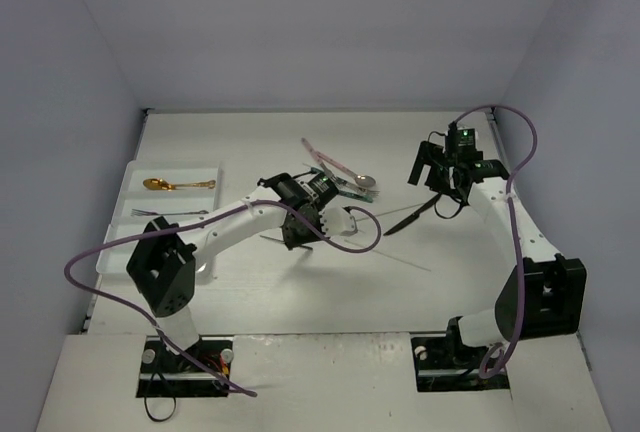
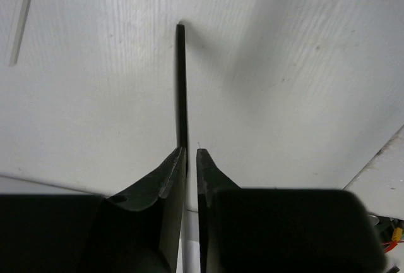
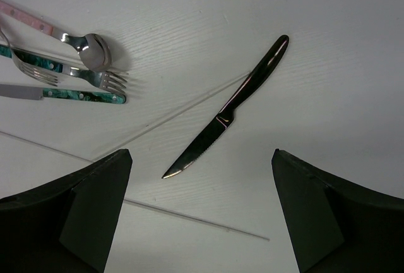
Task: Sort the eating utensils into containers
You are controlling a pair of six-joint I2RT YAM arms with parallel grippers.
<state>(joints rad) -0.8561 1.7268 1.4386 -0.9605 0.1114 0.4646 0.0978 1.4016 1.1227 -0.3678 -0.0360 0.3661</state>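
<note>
While both arms reach out over the table (image 1: pixel 240 142), I note the following.

Left gripper (image 2: pixel 191 153): near the middle of the table, pointing down, jaws almost together. A thin black piece (image 2: pixel 181 83) runs out from between my fingers (image 2: pixel 167 181). It is seen edge-on and lies against the inner face of one finger, with a sliver of gap beside the other. I do not read this as a pinch on the piece. Its far end is close to the table, but I cannot tell whether it touches. From this edge view I cannot tell what kind of utensil it is.

Right gripper (image 3: pixel 202 203): in the far half, toward the right edge, jaws spread wide and holding nothing. It hangs above a dark knife (image 3: pixel 230 112) that lies flat on the table. The serrated tip points toward the middle and the handle toward the right edge. The knife is clear of both fingers.

Loose utensils: a pink spoon (image 3: pixel 88 42), a green fork (image 3: pixel 82 74) and a green knife (image 3: pixel 69 95) lie close together, beyond the middle toward the far edge. One pale stick (image 3: pixel 170 112) meets the dark knife about halfway along its handle; over or under, I cannot tell. A second stick (image 3: pixel 189 213) lies nearer, apart from the knife.

Tray (image 1: pixel 128 180): along the left edge. A gold spoon (image 1: pixel 178 184) lies in its far compartment and a second fork (image 1: pixel 170 214) in the next one nearer.
</note>
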